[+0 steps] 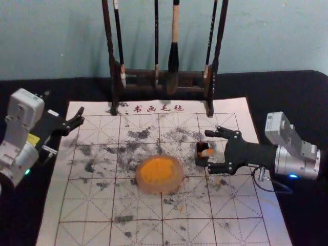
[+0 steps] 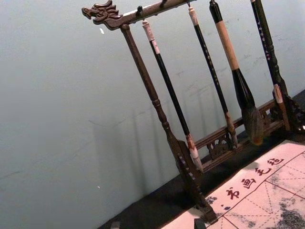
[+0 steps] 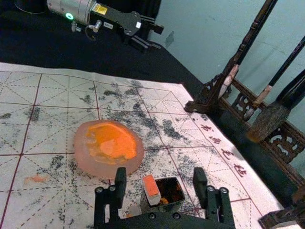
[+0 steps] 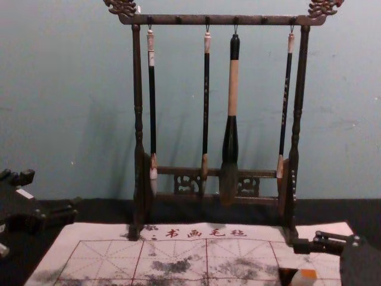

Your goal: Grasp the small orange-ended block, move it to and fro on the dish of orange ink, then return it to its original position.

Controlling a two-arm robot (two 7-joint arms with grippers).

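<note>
**Orange-ended block waits ungripped between the right jaws**

The orange-ended block (image 3: pixel 152 190) sits at its small black box (image 3: pixel 174 206), between the right gripper's (image 3: pixel 160 174) jaws, which stand apart, touching neither. From here I'd guess grasping, inking and returning all remain, though a finished return could look alike. The ink dish (image 3: pixel 85 160) lies just past their tips. The left gripper (image 4: pixel 53 190) idles well apart, jaws parted.

Chest view: dark wooden rack (image 4: pixel 138 125) upright, four brushes hanging off the top bar. Big brush (image 4: pixel 231 137) second from right, fattest bristles. White mat (image 4: pixel 107 231) in front, red characters and grid, dark smudges. Left gripper (image 4: pixel 50 190) at left edge, fingers apart. Right gripper (image 4: pixel 327 245) at lower right corner, near orange-ended block (image 4: pixel 307 274) at bottom edge, block next to dark box (image 4: pixel 286 274).
</note>
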